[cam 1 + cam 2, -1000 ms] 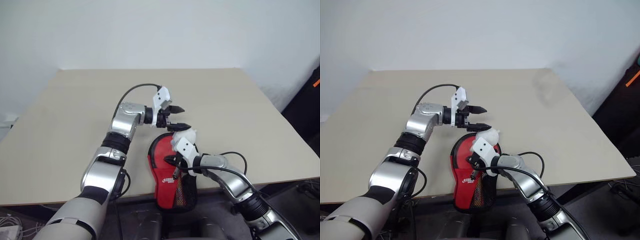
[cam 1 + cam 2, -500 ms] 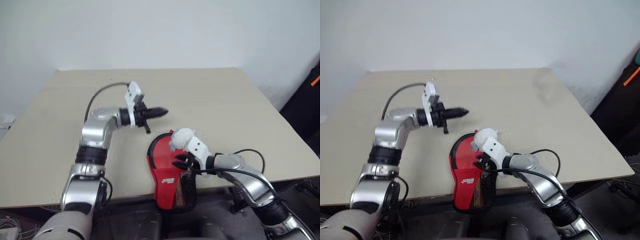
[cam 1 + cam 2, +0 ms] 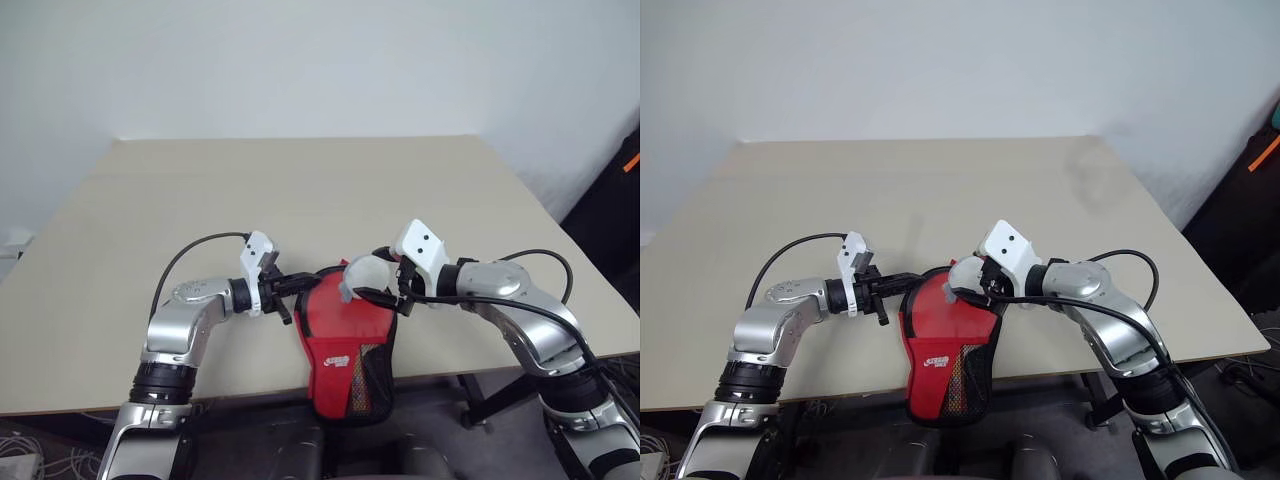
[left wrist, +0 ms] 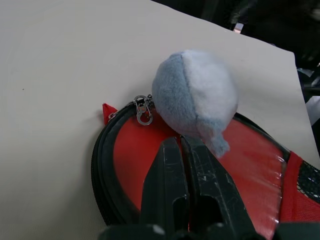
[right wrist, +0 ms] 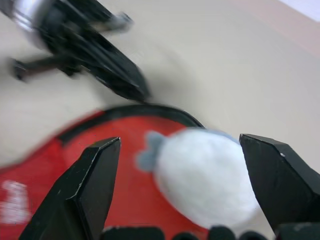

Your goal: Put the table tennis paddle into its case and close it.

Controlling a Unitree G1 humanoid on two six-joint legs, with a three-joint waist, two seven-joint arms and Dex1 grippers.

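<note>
Case [image 3: 345, 340] is found at the near edge of the beige worktop [image 3: 300, 190], red fabric side up, with its round end on the surface and its black mesh end hung over the edge. A small white logo is seen on the red part, just left of the mesh. A fuzzy blue-grey lump [image 4: 195, 97] is perched on the round end, right by the zip pulls [image 4: 144, 109], which are parked at the rim of the black edging. The left tool [image 4: 181, 150] is pressed shut, fingers together with nothing between them, and its tips are laid over the red face just under the lump, so basically touching or just shy of it. The right tool [image 5: 185, 160] is spread wide, one finger [image 5: 85, 185] seen on each side of the lump in the right wrist view, with nothing gripped. Both tools are brought in from opposite sides and nearly met above the round end. The paddle itself can't be made out, so whether it's zipped inside can't be told.
</note>
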